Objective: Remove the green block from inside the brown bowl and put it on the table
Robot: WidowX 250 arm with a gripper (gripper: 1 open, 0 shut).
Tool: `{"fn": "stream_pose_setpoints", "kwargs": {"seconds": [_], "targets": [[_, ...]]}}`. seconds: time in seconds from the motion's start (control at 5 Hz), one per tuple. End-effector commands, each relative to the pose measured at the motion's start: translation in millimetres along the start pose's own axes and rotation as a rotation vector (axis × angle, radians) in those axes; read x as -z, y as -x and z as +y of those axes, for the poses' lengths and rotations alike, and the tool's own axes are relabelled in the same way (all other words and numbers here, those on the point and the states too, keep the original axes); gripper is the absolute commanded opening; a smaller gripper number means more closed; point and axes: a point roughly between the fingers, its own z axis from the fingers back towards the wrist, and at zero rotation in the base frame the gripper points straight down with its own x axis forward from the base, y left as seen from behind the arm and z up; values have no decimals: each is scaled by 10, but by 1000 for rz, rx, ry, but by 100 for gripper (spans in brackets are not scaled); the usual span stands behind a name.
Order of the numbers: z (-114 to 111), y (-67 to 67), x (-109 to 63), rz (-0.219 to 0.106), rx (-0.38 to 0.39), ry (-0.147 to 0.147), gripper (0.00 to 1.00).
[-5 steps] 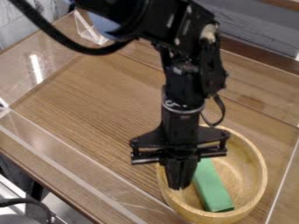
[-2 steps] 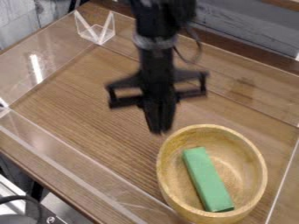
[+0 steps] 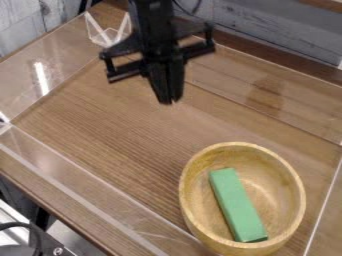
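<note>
The green block [image 3: 237, 205] lies flat inside the brown bowl [image 3: 283, 176], which sits on the table [image 3: 107, 130] at the lower right. My gripper [image 3: 167, 97] hangs well above and to the upper left of the bowl, over the bare middle of the table. It points straight down with its fingers shut and nothing between them. The block is in full view and nothing touches it.
Low clear acrylic walls [image 3: 54, 165] edge the tabletop along the left and front. A clear acrylic piece [image 3: 104, 32] stands at the back left near the arm.
My gripper has risen out of the bowl and moved up and to the left across the picture, staying shut. The green block stays in the bowl, now uncovered.
</note>
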Motion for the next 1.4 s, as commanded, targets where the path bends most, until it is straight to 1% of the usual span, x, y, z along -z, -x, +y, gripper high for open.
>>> {"fn": "stream_pose_setpoints", "kwargs": {"seconds": [0.0,0.2,0.4,0.8,1.0,1.2], "targets": [[14,-229,-121,-56,-124,68,100],[21,-347,-55,-62,-195,78,100],[-2,-419,20,-61,-227,85,100],[-90,-310,233,-60,-265,104,100],[-119,-284,288,-59,-279,113,100],[-165,-54,357,-51,-245,101,100]]}}
